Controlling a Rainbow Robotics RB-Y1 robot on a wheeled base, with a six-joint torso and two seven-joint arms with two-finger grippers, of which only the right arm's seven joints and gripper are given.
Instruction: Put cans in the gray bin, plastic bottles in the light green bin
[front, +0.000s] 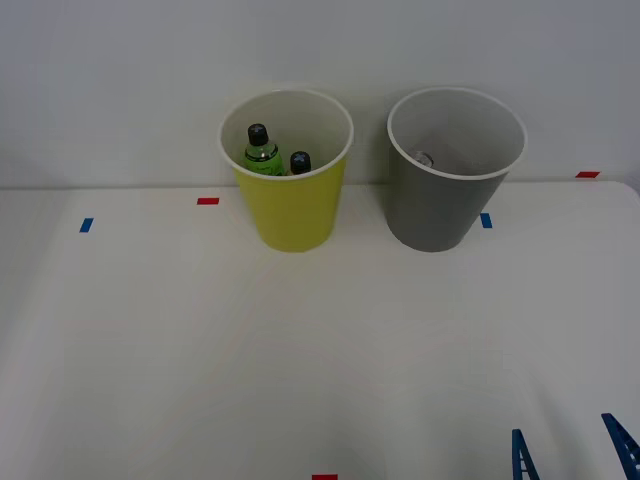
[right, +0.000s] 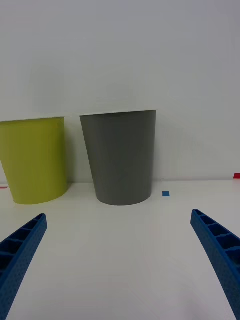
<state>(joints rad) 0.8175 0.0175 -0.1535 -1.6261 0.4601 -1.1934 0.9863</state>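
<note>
Two bright blue, ribbed gripper fingers, tapering to narrow tips with ladder-like open cells, show at five o'clock in the front view.

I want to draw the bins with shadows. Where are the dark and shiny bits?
Front view: soft, even light; the tall yellow-green plastic bin and the tall gray plastic bin cast only faint shadows at their bases on the white table; no strong glare. Right wrist view: a thin dark line sits under each bin, and the open blue ribbed fingers look matte.
</note>
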